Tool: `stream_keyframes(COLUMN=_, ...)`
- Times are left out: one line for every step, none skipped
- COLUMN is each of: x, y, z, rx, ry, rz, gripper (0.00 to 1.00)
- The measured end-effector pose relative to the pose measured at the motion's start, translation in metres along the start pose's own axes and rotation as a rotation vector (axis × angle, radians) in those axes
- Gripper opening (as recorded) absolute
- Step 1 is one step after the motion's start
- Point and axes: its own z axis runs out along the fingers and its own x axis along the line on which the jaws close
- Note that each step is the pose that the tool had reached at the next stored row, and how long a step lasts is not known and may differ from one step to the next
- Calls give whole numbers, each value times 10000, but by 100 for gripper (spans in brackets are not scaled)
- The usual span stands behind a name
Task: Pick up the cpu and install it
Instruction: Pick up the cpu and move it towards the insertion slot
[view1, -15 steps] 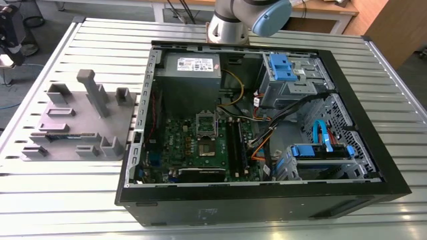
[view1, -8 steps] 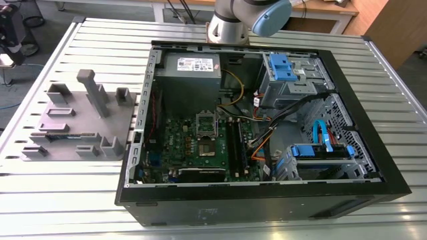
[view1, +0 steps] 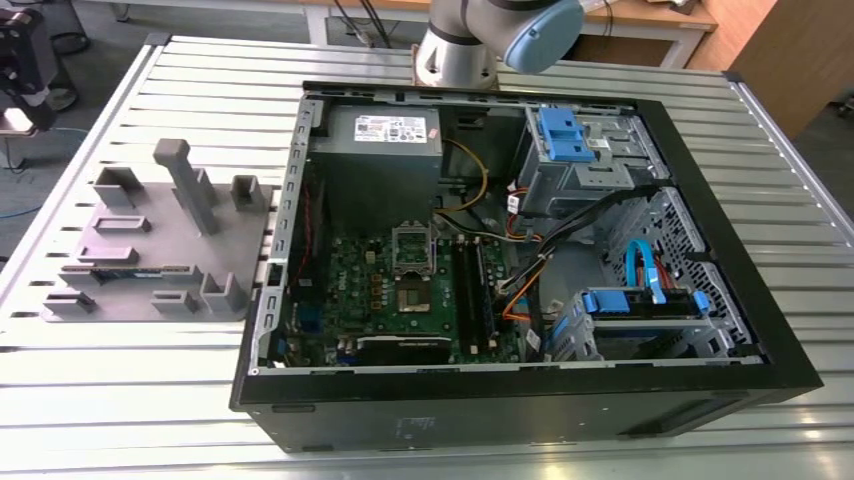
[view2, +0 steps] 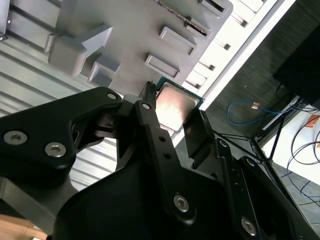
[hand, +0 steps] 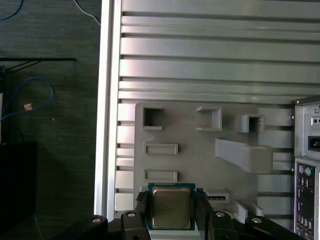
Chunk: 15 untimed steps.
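Cpu (hand: 171, 207), small flat square silvery-grey metal-topped chip, clamped edgewise between closed black gripper (hand: 171, 214) fingers (hand: 141, 209), above grey moulded fixture tray (hand: 200, 165).

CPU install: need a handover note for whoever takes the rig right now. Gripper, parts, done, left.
Gripper: shut on the cpu, fingers on two opposite edges.
Cpu: metal top towards both wrist cameras, apparently lifted clear above the grey fixture plate beside the open computer case.
Done: cpu picked up.
Left: the install. The motherboard socket in the exterior view has its frame raised and looks empty.
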Motion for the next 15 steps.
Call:
stream_keyframes(x=-9, y=0, z=0, rx=1, ry=0, rz=0, gripper=47)
stream_keyframes(x=-19, y=0, z=0, rx=0, ry=0, rz=0, gripper=47)
stream_keyframes(x=-28, y=0, z=0, rx=0, ry=0, rz=0, gripper=47)
stream_keyframes(x=-38, y=-1, z=1, rx=-1, ry=-1, rz=0, gripper=47)
stream_keyframes(x=-48, y=-1, z=1, rx=0, ry=0, rz=0, gripper=47)
stream_keyframes(x=-58, y=-1, z=1, rx=0, ry=-1, rz=0, gripper=47)
stream_keyframes(x=-68, y=-1, z=1, rx=-1, ry=0, rz=0, gripper=47)
stream_keyframes(x=-79, y=-1, z=1, rx=0, ry=-1, rz=0, gripper=47)
stream_keyframes(x=-90, y=-1, z=1, rx=0, ry=0, rz=0, gripper=47)
stream_keyframes(x=-102, y=-1, z=1, rx=0, ry=0, rz=0, gripper=47)
stream_keyframes(x=-114, y=-2, z=1, rx=-1, ry=0, rz=0, gripper=47)
stream_keyframes(x=-126, y=-2, z=1, rx=0, ry=0, rz=0, gripper=47)
stream_keyframes(x=-138, y=-2, z=1, rx=0, ry=1, rz=0, gripper=47)
stream_keyframes(x=-149, y=-2, z=1, rx=0, ry=0, rz=0, gripper=47)
stream_keyframes(x=-161, y=-2, z=2, rx=0, ry=0, rz=0, gripper=47)
